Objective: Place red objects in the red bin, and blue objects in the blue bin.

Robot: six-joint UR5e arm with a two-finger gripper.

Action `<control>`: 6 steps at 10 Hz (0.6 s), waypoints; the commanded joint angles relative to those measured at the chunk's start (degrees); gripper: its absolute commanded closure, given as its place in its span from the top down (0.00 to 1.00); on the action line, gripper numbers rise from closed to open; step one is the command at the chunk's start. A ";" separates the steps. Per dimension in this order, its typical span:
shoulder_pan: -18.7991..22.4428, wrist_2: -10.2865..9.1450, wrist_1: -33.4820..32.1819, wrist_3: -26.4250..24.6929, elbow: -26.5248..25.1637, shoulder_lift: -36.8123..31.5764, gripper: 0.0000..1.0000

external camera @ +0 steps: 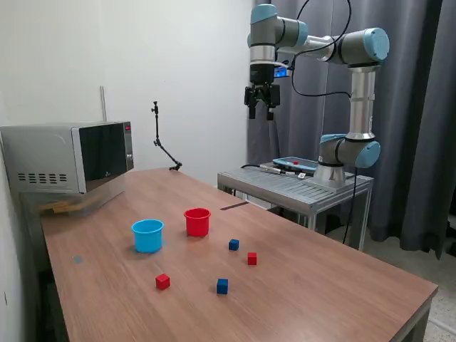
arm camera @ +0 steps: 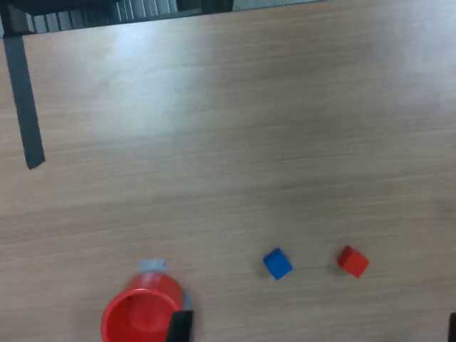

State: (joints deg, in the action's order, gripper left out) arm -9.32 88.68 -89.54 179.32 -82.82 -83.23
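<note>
1. My gripper (external camera: pixel 261 112) hangs high above the far side of the table (external camera: pixel 335 285), holding nothing; its fingers are spread wide open.
2. The red cup (external camera: pixel 197 221), round with a rolled rim, stands below me, with the cyan cup (external camera: pixel 147 235) just beside it at 9 o'clock.
3. Four small cubes lie apart on the wood: a blue cube (external camera: pixel 234 244) at the red cup's 4 o'clock, a red cube (external camera: pixel 252 258) just past it, another blue cube (external camera: pixel 222 286) and another red cube (external camera: pixel 163 281) nearer the front edge.
</note>
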 commanded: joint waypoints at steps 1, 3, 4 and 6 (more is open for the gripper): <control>0.09 -0.09 -0.02 -0.02 0.37 0.70 1.00; 0.18 -0.09 -0.02 -0.02 2.73 2.36 1.00; 0.26 0.00 -0.02 -0.02 4.23 3.16 1.00; 0.35 -0.08 -0.11 -0.02 5.82 3.78 1.00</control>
State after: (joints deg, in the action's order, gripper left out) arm -9.03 88.64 -89.58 179.30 -78.25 -80.06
